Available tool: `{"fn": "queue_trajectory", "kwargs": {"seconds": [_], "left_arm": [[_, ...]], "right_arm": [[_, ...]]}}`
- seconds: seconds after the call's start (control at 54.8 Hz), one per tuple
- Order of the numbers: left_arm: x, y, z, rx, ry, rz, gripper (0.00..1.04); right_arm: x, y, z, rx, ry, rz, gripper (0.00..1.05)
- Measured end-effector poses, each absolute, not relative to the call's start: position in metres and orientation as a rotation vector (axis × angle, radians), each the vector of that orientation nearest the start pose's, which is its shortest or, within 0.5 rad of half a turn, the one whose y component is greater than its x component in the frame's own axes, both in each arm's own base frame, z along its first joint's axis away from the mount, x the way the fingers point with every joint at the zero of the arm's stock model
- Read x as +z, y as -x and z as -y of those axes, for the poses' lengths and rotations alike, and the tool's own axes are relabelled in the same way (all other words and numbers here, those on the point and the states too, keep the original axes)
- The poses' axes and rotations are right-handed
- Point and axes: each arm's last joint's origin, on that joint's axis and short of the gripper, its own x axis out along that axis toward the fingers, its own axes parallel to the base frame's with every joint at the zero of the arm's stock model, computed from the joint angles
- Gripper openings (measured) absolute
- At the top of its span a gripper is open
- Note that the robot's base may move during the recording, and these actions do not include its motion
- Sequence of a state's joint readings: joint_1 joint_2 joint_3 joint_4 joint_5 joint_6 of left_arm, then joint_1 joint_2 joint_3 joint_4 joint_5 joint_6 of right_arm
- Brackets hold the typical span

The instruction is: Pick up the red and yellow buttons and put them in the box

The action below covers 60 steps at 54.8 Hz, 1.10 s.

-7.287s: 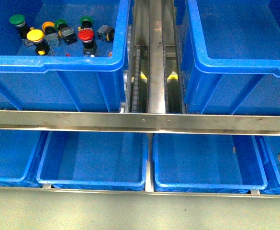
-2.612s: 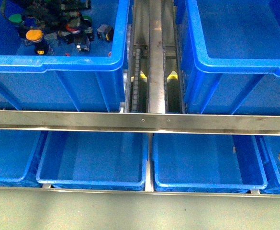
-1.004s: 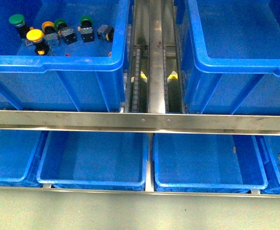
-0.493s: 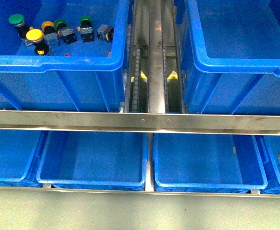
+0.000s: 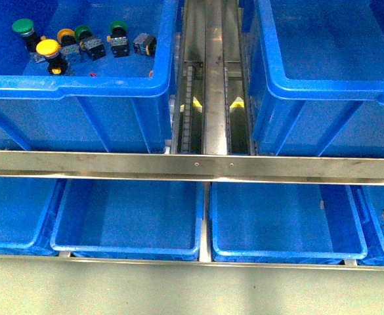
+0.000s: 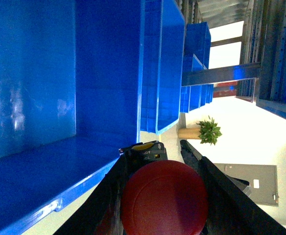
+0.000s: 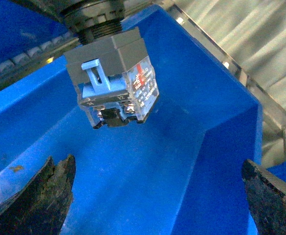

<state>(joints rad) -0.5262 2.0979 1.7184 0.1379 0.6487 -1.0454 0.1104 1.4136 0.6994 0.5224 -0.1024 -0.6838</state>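
The left claw [image 6: 154, 151] is clamped narrow on the red mushroom-capped push-button switch [image 6: 165, 198], cap towards the wrist camera, beside a blue bin wall. The right claw [image 7: 157, 164] gapes wide and grips nothing. A grey-bodied switch block with a black threaded collar [image 7: 116, 78] hangs clear of both fingers [image 7: 40, 196] over a blue bin floor. Its cap is out of frame, and I cannot tell what supports it.

In my judgement the red button is picked but not yet delivered.

From the front, a pale grey-green floor lies nearest. Next come shallow blue plastic trays [image 5: 126, 251] under a steel rail [image 5: 192, 164]. Beyond, a metal conveyor channel [image 5: 214, 79] runs between two deep bins.

The yellow-capped push-button switch [image 5: 48, 47] lies in the far-left deep blue bin [image 5: 73, 85] among green-capped switches [image 5: 22, 27], so it remains to fetch. The far-right deep blue plastic box [image 5: 323, 92] shows nothing inside.

In the left wrist camera's view, a potted plant [image 6: 209, 131] stands beyond the bins in the bright room.
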Motion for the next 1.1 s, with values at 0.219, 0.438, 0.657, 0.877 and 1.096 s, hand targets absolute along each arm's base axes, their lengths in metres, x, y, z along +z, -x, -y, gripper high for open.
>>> {"fn": "queue_trajectory", "kwargs": {"seconds": [0.219, 0.438, 0.657, 0.877, 1.096], "left_arm": [[0.278, -0.417, 0.261, -0.929, 0.937, -0.838, 0.34], [0.278, -0.418, 0.258, -0.923, 0.948, -0.836, 0.34], [0.279, -0.42, 0.255, -0.916, 0.953, -0.831, 0.34], [0.279, -0.421, 0.255, -0.912, 0.956, -0.83, 0.34], [0.28, -0.421, 0.255, -0.909, 0.96, -0.832, 0.34]], "right_arm": [[0.24, -0.314, -0.043, 0.299, 0.799, -0.062, 0.98], [0.249, -0.326, -0.052, 0.317, 0.831, -0.028, 0.98], [0.25, -0.334, -0.059, 0.325, 0.837, -0.018, 0.98], [0.244, -0.342, -0.063, 0.322, 0.84, -0.019, 0.98], [0.247, -0.347, -0.064, 0.296, 0.833, 0.007, 0.7]]}}
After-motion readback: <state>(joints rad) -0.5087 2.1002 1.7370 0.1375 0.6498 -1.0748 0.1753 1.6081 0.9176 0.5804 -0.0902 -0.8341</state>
